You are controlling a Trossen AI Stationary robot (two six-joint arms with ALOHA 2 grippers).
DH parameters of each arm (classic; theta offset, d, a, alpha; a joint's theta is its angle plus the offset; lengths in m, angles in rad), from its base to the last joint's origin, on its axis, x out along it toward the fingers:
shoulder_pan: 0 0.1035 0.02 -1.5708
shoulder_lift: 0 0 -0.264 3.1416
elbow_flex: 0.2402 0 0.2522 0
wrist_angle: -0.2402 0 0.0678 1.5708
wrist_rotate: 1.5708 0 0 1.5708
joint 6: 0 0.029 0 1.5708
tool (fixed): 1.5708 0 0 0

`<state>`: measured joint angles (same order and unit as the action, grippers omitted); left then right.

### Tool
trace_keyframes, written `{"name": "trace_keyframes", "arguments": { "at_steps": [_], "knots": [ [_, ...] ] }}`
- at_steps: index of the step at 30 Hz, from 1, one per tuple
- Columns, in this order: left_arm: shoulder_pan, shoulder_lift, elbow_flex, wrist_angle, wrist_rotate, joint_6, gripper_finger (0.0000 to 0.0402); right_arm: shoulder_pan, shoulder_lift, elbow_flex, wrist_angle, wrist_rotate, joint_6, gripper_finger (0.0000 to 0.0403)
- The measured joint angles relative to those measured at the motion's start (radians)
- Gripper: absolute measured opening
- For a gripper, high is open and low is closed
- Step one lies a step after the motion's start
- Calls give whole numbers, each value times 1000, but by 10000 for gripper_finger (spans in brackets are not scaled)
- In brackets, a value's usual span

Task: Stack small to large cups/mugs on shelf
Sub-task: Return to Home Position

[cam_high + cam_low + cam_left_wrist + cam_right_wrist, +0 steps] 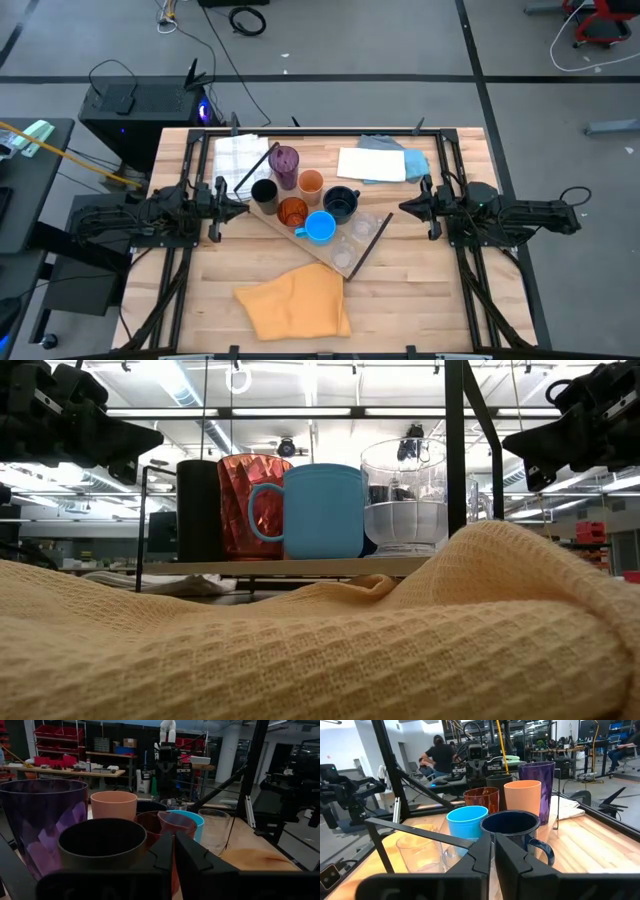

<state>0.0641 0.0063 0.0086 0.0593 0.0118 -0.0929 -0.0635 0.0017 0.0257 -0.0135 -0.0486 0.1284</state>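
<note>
Yellow cloth [300,650] blocks the low view beneath the shelf [290,567]

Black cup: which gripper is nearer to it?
Left. The left gripper is just beside the black cup; the right gripper is farther off, beyond the navy mug.

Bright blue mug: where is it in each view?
High: bright blue mug just below picture centre.
Low: mug at centre, handle to picture left.
Left wrist: mug mostly hidden behind amber ribbed cup.
Right wrist: mug beside navy mug, before amber ribbed cup.
Landmark: amber ribbed cup, next to it everywhere.
</note>
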Motion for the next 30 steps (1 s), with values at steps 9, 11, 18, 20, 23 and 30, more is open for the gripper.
{"name": "trace_keyframes", "arguments": {
  "at_steps": [9,11,18,20,23,30],
  "knots": [
    [0,0,0,0,0,0,33,0,0,0,0,0,0,28],
    [0,0,0,0,0,0,35,0,0,0,1,0,0,28],
    [0,0,0,0,0,0,28,0,0,0,1,0,0,29],
    [0,0,0,0,0,0,25,0,0,0,1,0,0,29],
    [0,0,0,0,0,0,24,0,0,0,1,0,0,29],
    [0,0,0,0,0,0,36,0,1,0,1,0,0,29]
  ]
}}
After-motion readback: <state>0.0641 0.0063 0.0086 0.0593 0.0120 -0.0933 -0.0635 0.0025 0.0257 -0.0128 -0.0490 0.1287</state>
